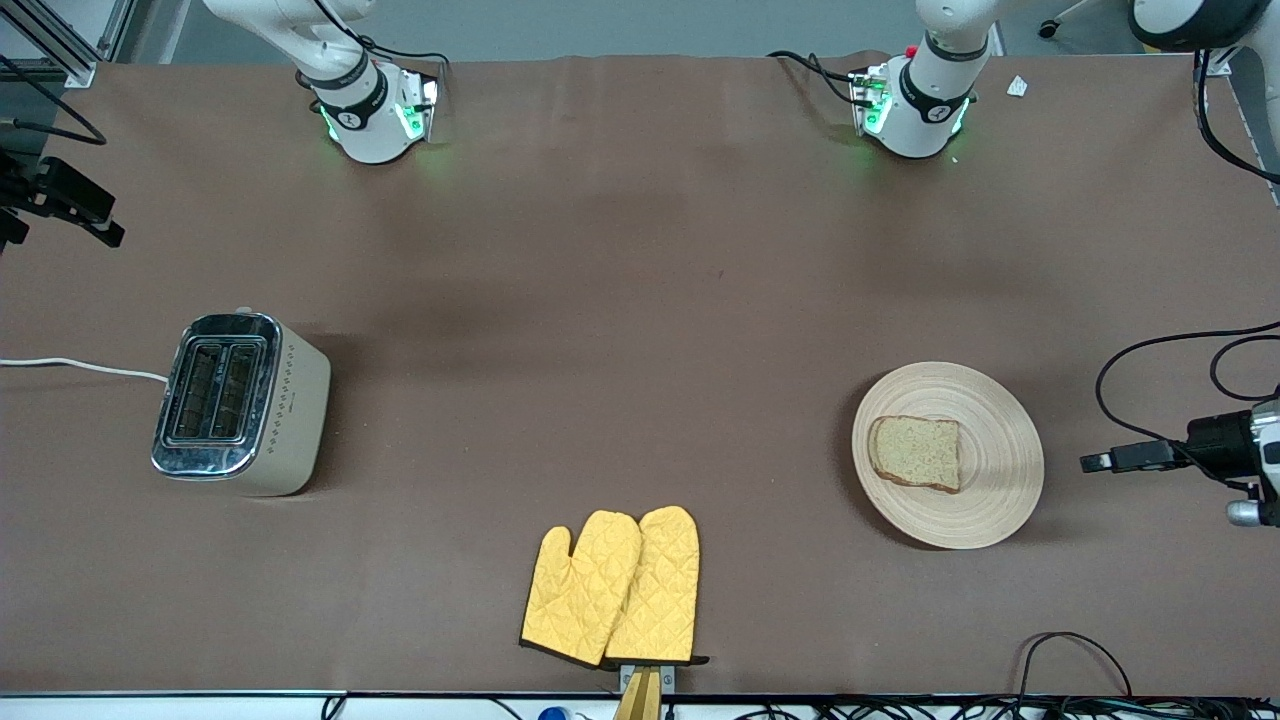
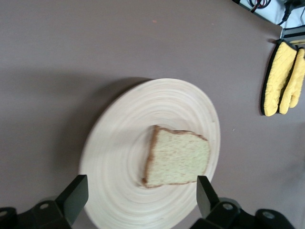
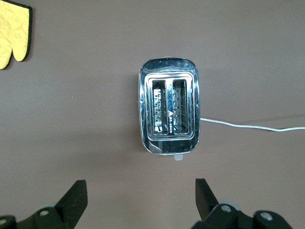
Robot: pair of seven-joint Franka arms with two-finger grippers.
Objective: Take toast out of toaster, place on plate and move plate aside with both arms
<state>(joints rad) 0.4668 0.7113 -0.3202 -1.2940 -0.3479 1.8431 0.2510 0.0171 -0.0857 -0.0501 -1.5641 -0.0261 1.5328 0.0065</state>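
Observation:
The toast (image 1: 915, 452), a speckled tan slice with a brown crust, lies flat on the round pale plate (image 1: 1000, 460), a little off centre toward the right arm's end. The plate sits at the left arm's end of the table. My left gripper (image 2: 141, 193) hangs open high over the plate (image 2: 119, 157), and its two black fingers (image 2: 76, 195) frame the rim and the toast (image 2: 177, 157) below, holding nothing. My right gripper (image 3: 140, 196) is open and empty, up in the air over the table beside the toaster (image 3: 167, 112). Both grippers show in the front view.
The chrome two-slot toaster (image 1: 240, 402) stands at the right arm's end, its white cord (image 1: 80, 366) trailing off the table edge. Two yellow oven mitts (image 1: 615, 585) lie at the table's edge nearest the front camera. Black cables and my left gripper show beside the plate in the front view.

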